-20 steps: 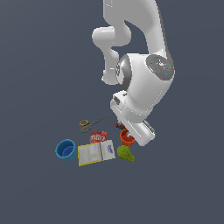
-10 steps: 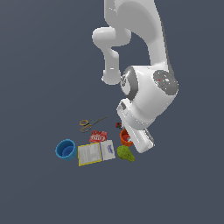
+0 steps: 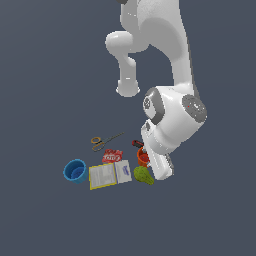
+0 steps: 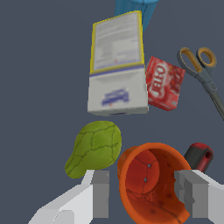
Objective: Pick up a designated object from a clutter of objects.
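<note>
Arm: seen in the exterior view as a large white body bent low over the clutter, its lower end hiding part of the orange cup [image 3: 142, 158].
Yellow-edged box [image 4: 117, 65]: lying flat, the largest item, with the blue cup [image 4: 131, 8] at its far end and the red packet [image 4: 163, 83] just beside it.
Gripper [image 4: 145, 194]: spread wide, nothing pinched; one finger [image 4: 100, 193] is seen on the pear side of the cup and the other on the screwdriver side.
Orange cup: the designated object, resting between the two fingers in the wrist view, its round rim open towards the camera and somewhat tilted; no contact with either finger can be made out.
Key relation: the cup is ahead of the gripper, off-centre in the gap towards the screwdriver-side finger, which overlaps its rim in the wrist view, so the rim is not cleanly straddled. A further short descent followed by closing is judged to be what the grasp calls for.
Green pear-shaped lump [image 4: 94, 148]: just beside the cup, near one finger; a nudge is possible on the way down.
Scissors [image 4: 202, 70]: well apart, beyond the packet.
Red-handled screwdriver [image 4: 199, 156]: its handle end is seen close behind the cup, near the other finger.
</note>
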`<state>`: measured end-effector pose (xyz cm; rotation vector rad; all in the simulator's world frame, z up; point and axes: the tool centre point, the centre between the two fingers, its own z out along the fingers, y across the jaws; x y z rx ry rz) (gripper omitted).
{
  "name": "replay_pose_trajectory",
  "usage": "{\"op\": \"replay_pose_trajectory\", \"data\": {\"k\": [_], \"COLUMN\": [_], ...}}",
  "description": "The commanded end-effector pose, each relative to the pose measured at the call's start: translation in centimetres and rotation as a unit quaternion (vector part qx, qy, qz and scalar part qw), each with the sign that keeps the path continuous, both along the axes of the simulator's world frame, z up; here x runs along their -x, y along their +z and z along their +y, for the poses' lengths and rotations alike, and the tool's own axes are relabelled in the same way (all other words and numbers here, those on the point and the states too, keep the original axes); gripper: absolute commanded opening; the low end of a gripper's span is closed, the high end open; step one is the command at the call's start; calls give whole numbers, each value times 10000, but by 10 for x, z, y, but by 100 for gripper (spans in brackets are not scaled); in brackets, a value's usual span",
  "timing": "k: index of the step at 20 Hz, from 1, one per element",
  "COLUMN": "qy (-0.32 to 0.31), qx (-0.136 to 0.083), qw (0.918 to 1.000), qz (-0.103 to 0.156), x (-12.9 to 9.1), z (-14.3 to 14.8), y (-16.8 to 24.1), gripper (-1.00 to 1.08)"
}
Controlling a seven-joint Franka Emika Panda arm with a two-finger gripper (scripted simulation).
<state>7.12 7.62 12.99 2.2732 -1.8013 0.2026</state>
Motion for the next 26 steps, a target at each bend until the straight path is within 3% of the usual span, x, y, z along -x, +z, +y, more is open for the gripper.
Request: {"op": "replay_pose_trajectory", "data": {"k": [1,12,26], "qy": [-215,-779,-850], "qx": [56,204,222], "qw": [9997,9965,9958], "qz": [-62,-237,-259], "x": [-1,-1,0], "z": [3,11,7], "y": [-8,-29,-51], "gripper": [28,28,28]}}
